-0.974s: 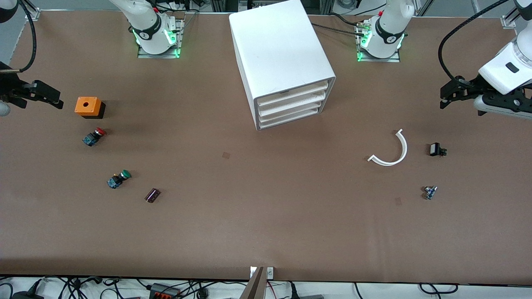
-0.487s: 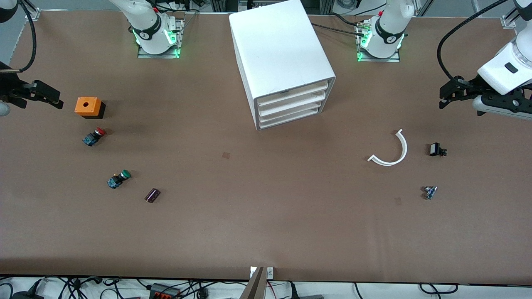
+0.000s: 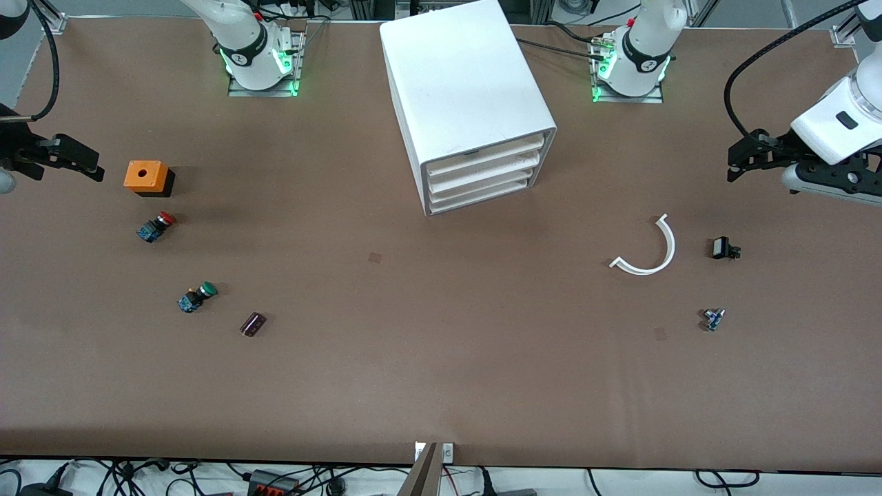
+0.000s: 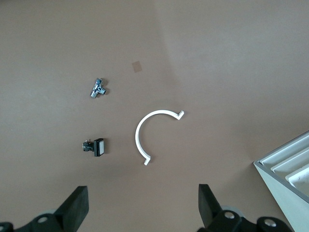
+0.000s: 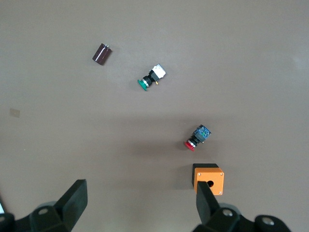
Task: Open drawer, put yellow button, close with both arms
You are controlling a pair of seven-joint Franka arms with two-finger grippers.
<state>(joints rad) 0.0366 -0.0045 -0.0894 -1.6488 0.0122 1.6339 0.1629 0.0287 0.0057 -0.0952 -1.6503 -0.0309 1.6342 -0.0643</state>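
Note:
The white cabinet (image 3: 462,89) stands at the middle of the table between the arms' bases. Its top drawer (image 3: 482,153) is shut, as are the three lower ones. The cabinet's corner also shows in the left wrist view (image 4: 285,169). No yellow button is in view. My left gripper (image 3: 736,160) is open and empty, in the air over the left arm's end of the table; it also shows in the left wrist view (image 4: 143,208). My right gripper (image 3: 93,162) is open and empty over the right arm's end, beside an orange box (image 3: 146,176); it also shows in the right wrist view (image 5: 140,205).
Near the right gripper lie a red-capped switch (image 3: 156,226), a green-capped switch (image 3: 197,297) and a dark purple cylinder (image 3: 252,324). Near the left gripper lie a white curved strip (image 3: 648,248), a small black part (image 3: 723,248) and a small metal part (image 3: 713,319).
The left arm's wrist has shifted slightly away from the robots' bases. The right arm and all objects have not moved.

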